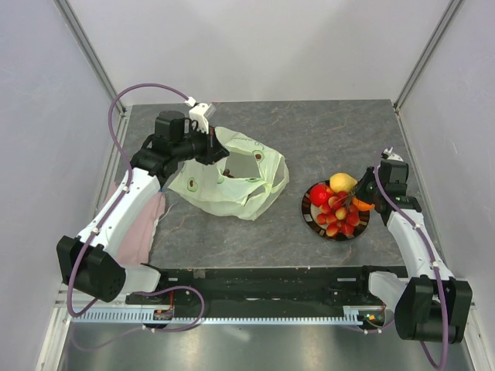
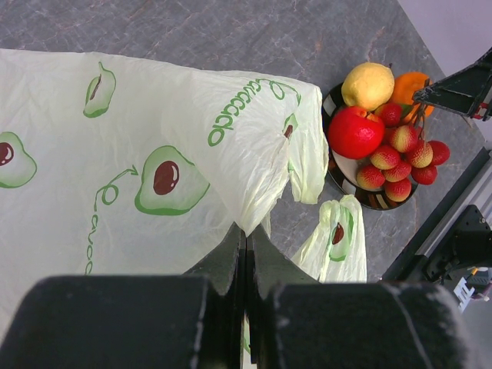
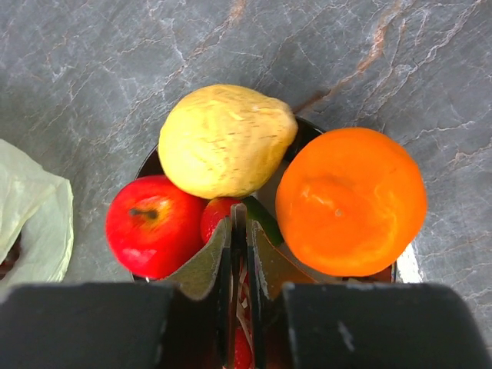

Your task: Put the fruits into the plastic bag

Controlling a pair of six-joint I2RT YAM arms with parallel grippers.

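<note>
Grey veined tabletop (image 1: 332, 131) bears plastic bag (image 1: 247, 193), plate (image 1: 306, 216); white walls (image 1: 255, 46).

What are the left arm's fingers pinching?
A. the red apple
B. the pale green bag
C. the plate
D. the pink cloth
B: the left fingers are closed on a fold of the bag, while the apple lies away from them on the plate.

Left arm (image 1: 116, 212), right arm (image 1: 414, 232): white link shells; black joint housings; purple cables looping alongside; left gripper (image 2: 246, 238) matte black.
</note>
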